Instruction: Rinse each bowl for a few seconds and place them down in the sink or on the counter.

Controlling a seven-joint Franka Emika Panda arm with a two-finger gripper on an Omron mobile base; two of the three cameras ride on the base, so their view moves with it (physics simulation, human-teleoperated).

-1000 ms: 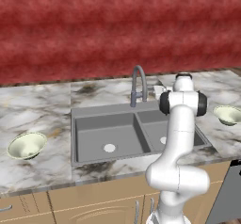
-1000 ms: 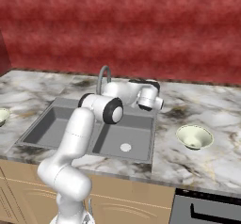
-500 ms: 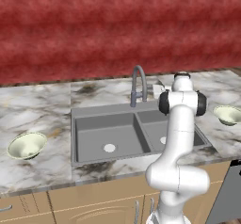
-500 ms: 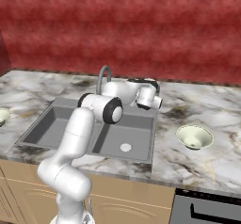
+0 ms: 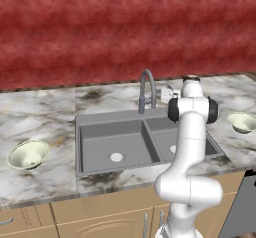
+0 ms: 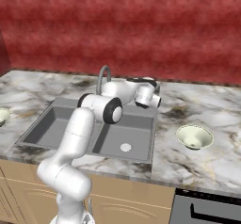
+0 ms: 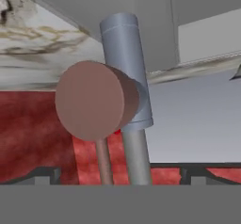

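One bowl sits on the counter left of the sink; the other bowl rests on the counter to the sink's right, and is also the bowl in the right base view. Both are upright and apart from the arm. My gripper hovers behind the right basin, close beside the curved faucet. In the hand view the gripper is open and holds nothing, and looks straight at the faucet's column and its round brown handle.
A red wall rises directly behind the counter. Each basin has a round white drain. My own white arm stands over the right basin. A dark appliance front sits below the counter at right.
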